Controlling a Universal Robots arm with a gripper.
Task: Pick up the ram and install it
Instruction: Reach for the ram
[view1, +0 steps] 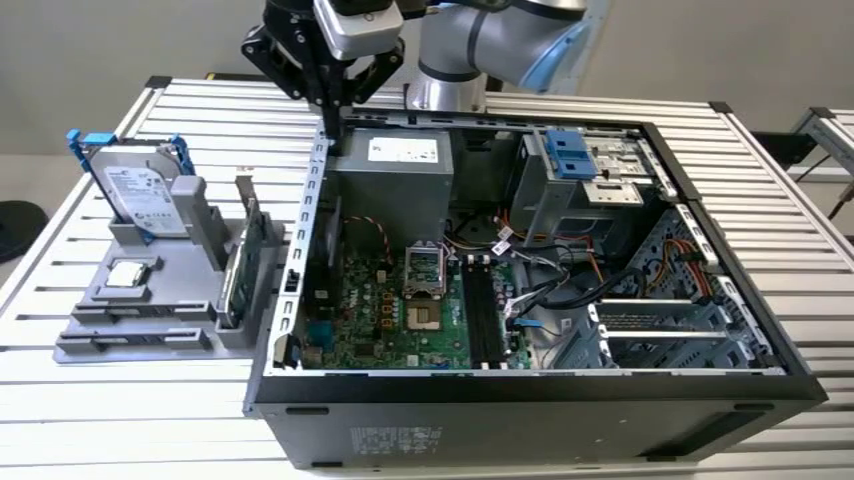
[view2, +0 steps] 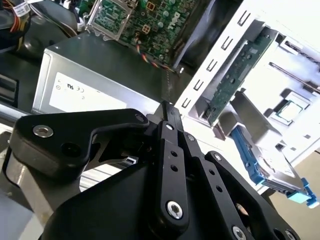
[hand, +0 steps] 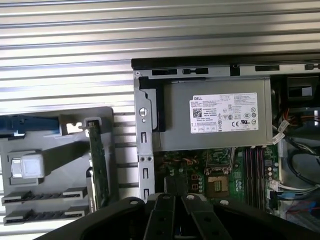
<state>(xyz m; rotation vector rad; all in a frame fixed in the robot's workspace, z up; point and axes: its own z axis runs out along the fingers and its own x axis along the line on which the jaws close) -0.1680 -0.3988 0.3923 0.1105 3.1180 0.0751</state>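
My gripper (view1: 332, 128) hangs above the back corner of the open computer case (view1: 534, 385), on the exterior view's left, over the case wall beside the grey power supply (view1: 394, 165). Its black fingers meet at the tip in the second wrist view (view2: 167, 107) and nothing shows between them. I cannot pick out the ram with certainty. Long dark memory slots (view1: 481, 312) run along the green motherboard (view1: 380, 305), and I cannot tell whether a stick sits in them. They also appear in the first wrist view (hand: 252, 175).
A grey holder (view1: 134, 335) stands beside the case on the exterior view's left. It carries a silver hard drive with blue rails (view1: 134, 185), a processor chip (view1: 126, 275) and a green card on edge with a metal bracket (view1: 238, 272). Cables and drive cages crowd the case's other side.
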